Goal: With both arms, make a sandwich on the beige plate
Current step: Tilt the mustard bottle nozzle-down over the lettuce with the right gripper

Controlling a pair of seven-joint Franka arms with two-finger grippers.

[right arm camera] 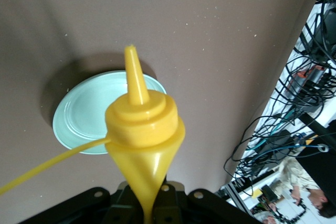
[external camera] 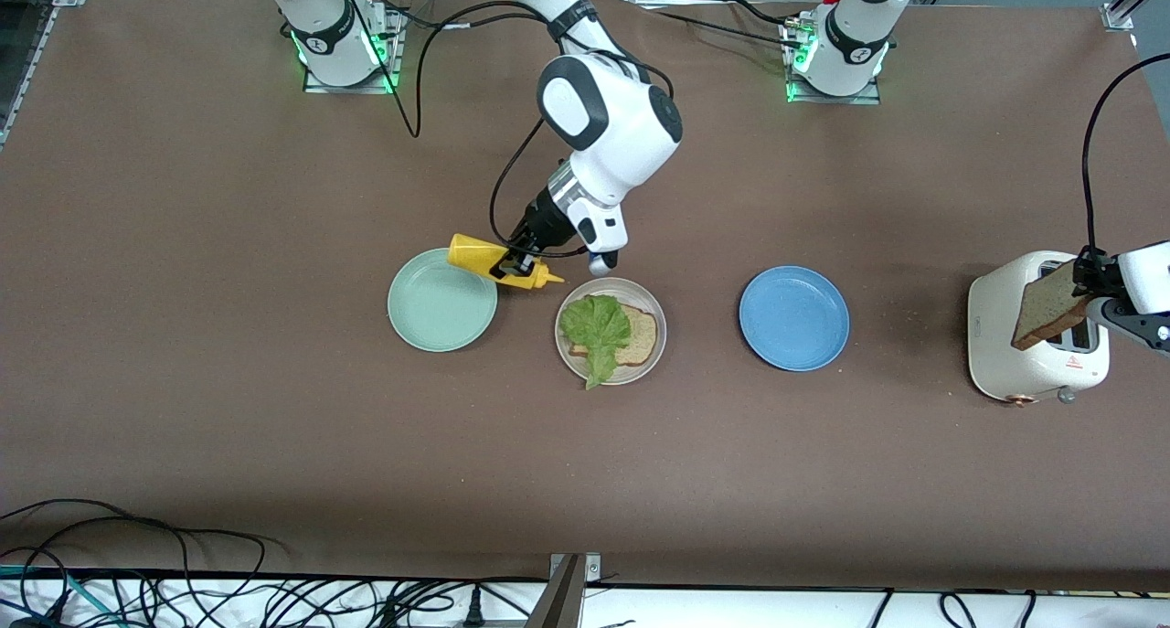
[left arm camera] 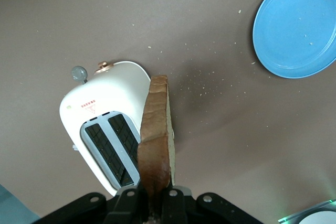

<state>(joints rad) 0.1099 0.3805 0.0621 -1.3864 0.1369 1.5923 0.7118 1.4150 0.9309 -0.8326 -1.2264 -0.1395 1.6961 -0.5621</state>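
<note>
Two end effectors grip things: the right end effector (external camera: pixel 517 267) clamps a yellow mustard bottle (external camera: pixel 494 262) between the mint-green plate (external camera: pixel 441 300) and the beige plate (external camera: pixel 611 331) bearing bread (external camera: pixel 640 335) and lettuce (external camera: pixel 596 328), while the left end effector (external camera: pixel 1090 276) pinches a bread slice (external camera: pixel 1047 308) over the toaster (external camera: pixel 1037 340).

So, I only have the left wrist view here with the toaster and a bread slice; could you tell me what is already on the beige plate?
Observer: The beige plate holds one bread slice with a lettuce leaf on top.
Operator: Thanks. What is the right arm doing?
Observer: The right gripper is shut on a yellow squeeze bottle, tipped on its side above the gap between the mint-green plate and the beige plate, nozzle toward the beige one.
Operator: And where is my slice relative to the toaster?
Observer: The left gripper holds the second slice lifted just over the toaster, at the left arm's end of the table.
</note>
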